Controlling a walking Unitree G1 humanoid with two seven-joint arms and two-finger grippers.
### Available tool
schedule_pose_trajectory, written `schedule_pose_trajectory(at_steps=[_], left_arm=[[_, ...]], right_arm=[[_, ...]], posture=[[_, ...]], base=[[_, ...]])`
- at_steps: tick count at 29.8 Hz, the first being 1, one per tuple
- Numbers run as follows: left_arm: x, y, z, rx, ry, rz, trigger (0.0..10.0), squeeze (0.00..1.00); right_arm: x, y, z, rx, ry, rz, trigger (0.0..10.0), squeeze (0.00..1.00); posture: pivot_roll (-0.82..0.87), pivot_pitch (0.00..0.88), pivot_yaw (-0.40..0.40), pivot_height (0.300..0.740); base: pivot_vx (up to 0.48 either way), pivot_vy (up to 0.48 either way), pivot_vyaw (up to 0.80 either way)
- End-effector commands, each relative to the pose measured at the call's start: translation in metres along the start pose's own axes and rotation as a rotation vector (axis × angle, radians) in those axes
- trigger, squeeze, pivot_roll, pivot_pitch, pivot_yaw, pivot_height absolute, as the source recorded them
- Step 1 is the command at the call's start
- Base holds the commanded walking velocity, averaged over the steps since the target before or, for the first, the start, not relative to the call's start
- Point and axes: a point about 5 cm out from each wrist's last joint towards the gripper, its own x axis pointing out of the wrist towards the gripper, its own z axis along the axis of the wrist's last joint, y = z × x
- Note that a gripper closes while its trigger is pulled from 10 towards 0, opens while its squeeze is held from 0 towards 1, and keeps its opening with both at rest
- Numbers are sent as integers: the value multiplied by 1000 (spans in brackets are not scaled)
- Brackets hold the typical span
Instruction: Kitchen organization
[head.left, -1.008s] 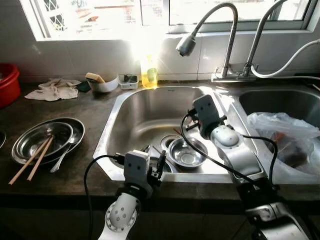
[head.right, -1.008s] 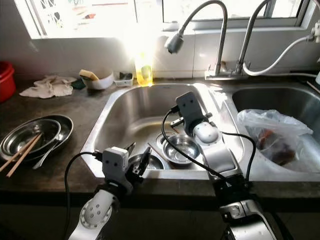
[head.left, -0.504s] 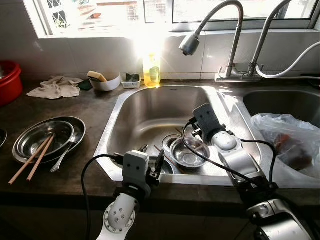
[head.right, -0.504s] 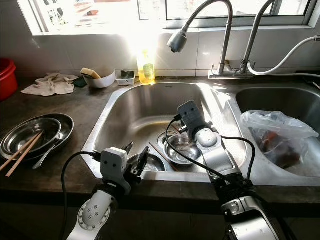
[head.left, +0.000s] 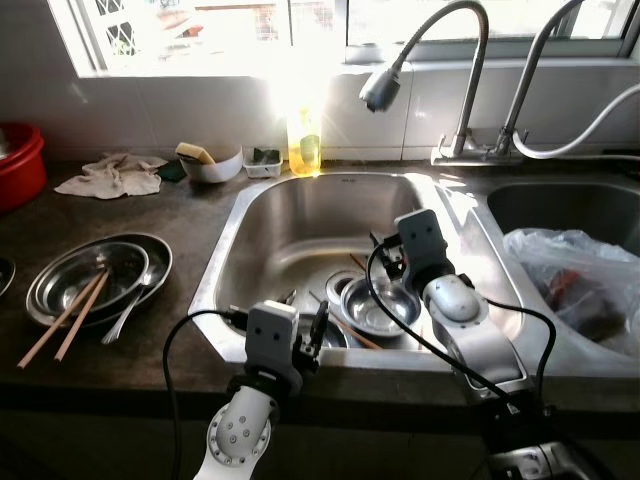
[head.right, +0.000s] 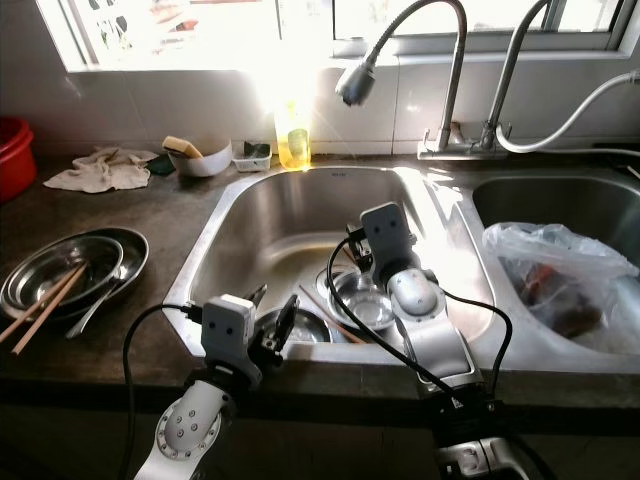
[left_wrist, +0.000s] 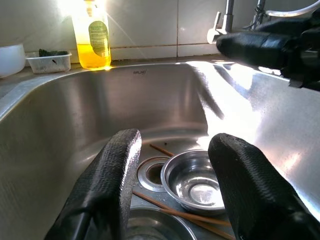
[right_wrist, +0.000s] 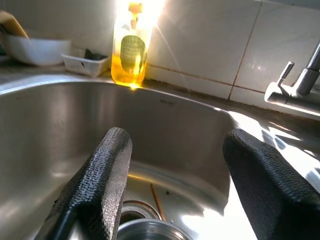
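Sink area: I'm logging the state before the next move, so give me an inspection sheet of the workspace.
Surface: dark countertop around a steel sink.
Job's things: two steel bowls and chopsticks lie in the sink near the drain.
Clutter: stacked steel plates with chopsticks and a spoon, rag, white bowl, soap bottle, plastic bag.
Grippers: left gripper open at the sink's near rim; right gripper open over the sink, above the bowls.
Cables: black cables loop off both wrists.
Surroundings: window, two faucets, red basin.
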Motion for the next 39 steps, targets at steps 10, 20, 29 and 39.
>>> schedule_pose_trajectory(at_steps=[10, 20, 29, 39], left_arm=[[-2, 1, 3, 19, 1, -22, 10000, 0], [-5, -3, 6, 15, -12, -46, 10000, 0], [-9, 1, 8, 30, -11, -31, 10000, 0], [-12, 8, 9, 48, -11, 4, 10000, 0]], right_arm=[[-49, 1, 29, 135, -199, 3, 10000, 0], [-81, 6, 18, 195, -181, -4, 10000, 0], [-90, 6, 18, 197, -173, 0, 10000, 0], [-88, 8, 15, 201, -157, 14, 10000, 0]], posture=[[28, 23, 18, 740], [22, 21, 31, 740], [20, 20, 35, 740], [30, 9, 22, 740]], base=[[0, 0, 0], [0, 0, 0], [0, 0, 0], [0, 0, 0]])
